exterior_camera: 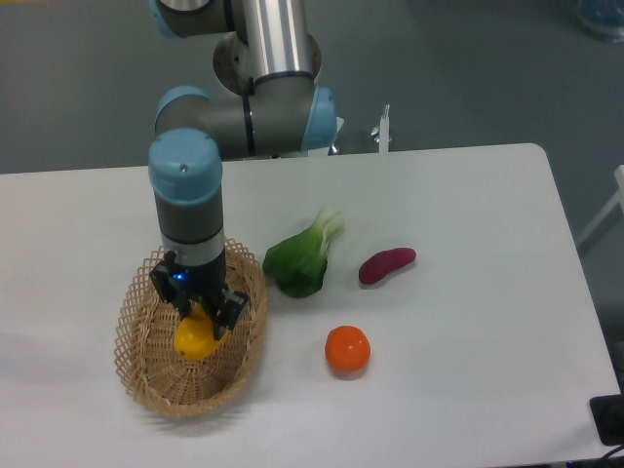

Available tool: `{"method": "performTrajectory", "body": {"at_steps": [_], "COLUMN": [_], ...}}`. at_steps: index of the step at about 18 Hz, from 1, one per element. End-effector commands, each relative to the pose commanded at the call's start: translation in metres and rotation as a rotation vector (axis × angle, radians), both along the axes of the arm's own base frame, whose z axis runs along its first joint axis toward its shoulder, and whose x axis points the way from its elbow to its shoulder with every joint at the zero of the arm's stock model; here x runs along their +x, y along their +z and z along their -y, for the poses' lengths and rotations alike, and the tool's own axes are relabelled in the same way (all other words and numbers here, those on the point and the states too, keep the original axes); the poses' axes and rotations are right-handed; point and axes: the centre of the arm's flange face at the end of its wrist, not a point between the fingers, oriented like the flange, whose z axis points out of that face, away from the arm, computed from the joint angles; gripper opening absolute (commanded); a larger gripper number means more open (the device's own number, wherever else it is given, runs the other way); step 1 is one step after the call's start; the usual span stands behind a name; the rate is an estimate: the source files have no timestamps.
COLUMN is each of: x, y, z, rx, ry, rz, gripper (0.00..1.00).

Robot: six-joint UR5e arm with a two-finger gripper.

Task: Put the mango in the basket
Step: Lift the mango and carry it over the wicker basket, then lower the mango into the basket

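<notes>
The yellow mango [195, 334] is held above the light tan wicker basket [146, 375] at the left of the table, low over its middle. My gripper [198, 314] points down from above at a slight tilt and is shut on the mango, its black fingers on either side of the fruit. The fruit's upper part is hidden by the gripper.
A green leafy vegetable [302, 258] lies just right of the basket. A purple sweet potato [386, 265] is further right, and a round orange fruit [347, 349] sits in front of them. The arm's column rises behind the basket.
</notes>
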Motion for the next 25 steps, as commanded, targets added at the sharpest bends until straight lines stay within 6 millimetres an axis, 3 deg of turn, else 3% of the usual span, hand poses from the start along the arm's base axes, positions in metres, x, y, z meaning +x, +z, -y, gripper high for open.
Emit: {"method": "performTrajectory", "body": {"at_steps": [3,12,25], "x": [0.004,0.020,0.026], "y": [-0.020,-0.046,-0.056], "z": [-0.007,-0.020,-0.021], "rx": [-0.026,-0.092,-0.109], "ry": [-0.015,0.002,-0.006], "rz": [0.010,-0.039,-0.038], "gripper": [0.49,0.49,0.51]}}
